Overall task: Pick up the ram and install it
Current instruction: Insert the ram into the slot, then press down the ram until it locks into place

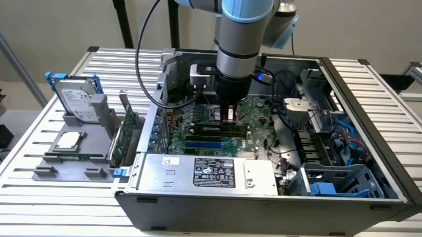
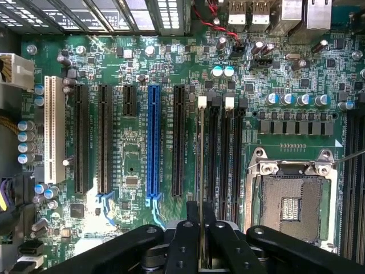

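In the exterior view, the arm comes down from the top centre of the frame into an open computer case (image 1: 369, 148), which lies on a slatted metal table (image 1: 26, 163). The gripper (image 1: 229, 114) is low over the green motherboard (image 1: 254, 111), near the middle of the picture. Between its fingers a thin edge of the ram (image 1: 230, 115) is visible, standing upright just above the black memory slots (image 1: 218, 129). A silver power supply (image 1: 207, 173) with a label lies along the near wall of the case, in the lower middle of the frame. In the left part of the picture, outside the case, a grey holder (image 1: 76, 165) carries a hard drive (image 1: 74, 98) standing upright, a small square silver processor (image 1: 68, 141) lying flat, and a green expansion card (image 1: 125, 133) standing on its edge beside the case wall.

In the wrist view, the black fingers (image 2: 185, 242) of the gripper (image 2: 201, 240) are at the lower centre of the frame, and they are clamped on the ram (image 2: 201, 171). The ram is seen edge-on as a thin light line that runs from the fingers up toward the middle of the picture. It lies along the leftmost black memory slot (image 2: 212, 154), but I cannot tell whether it is already seated in it. A blue slot (image 2: 153, 142) and a white slot (image 2: 51, 131) are in the left half, and the open processor socket (image 2: 291, 200) is at the lower right.
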`<action>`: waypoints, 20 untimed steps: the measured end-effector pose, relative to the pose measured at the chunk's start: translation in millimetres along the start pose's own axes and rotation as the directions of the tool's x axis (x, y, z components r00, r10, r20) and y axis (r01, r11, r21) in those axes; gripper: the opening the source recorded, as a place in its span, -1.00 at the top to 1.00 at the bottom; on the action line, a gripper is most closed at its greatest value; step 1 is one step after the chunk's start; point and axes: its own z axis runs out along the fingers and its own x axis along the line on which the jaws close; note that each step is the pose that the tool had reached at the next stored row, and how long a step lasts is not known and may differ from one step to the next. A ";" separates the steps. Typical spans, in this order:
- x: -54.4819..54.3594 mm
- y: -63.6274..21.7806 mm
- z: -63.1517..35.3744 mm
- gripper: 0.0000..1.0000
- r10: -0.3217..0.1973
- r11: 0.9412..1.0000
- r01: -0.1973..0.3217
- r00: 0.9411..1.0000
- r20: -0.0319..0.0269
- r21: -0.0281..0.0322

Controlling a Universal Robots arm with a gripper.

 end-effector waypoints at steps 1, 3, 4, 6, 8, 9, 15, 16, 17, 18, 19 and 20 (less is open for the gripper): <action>0.0 0.0 0.0 1.00 0.002 1.000 -0.002 1.000 0.000 0.000; 0.0 0.0 0.1 1.00 0.007 1.000 -0.007 1.000 0.000 0.000; 0.0 0.0 0.1 1.00 0.010 1.000 -0.010 1.000 0.000 0.000; 0.0 0.0 0.2 1.00 0.016 1.000 -0.016 1.000 0.000 0.000; 0.0 0.0 0.3 1.00 0.017 1.000 -0.017 1.000 0.000 0.000; 0.0 0.0 0.3 1.00 0.017 1.000 -0.017 1.000 0.000 0.000; -1.1 1.4 0.8 1.00 0.017 1.000 -0.017 1.000 0.000 0.000; -1.6 1.4 1.0 1.00 0.017 1.000 -0.017 1.000 0.000 0.000; -1.9 1.4 1.3 1.00 0.017 1.000 -0.017 1.000 0.001 0.000; -1.9 1.3 1.4 1.00 0.017 1.000 -0.017 1.000 0.001 0.000; -1.9 1.4 1.7 1.00 0.017 1.000 -0.017 1.000 0.001 0.000; -1.9 1.4 2.1 1.00 0.017 1.000 -0.017 1.000 0.000 0.000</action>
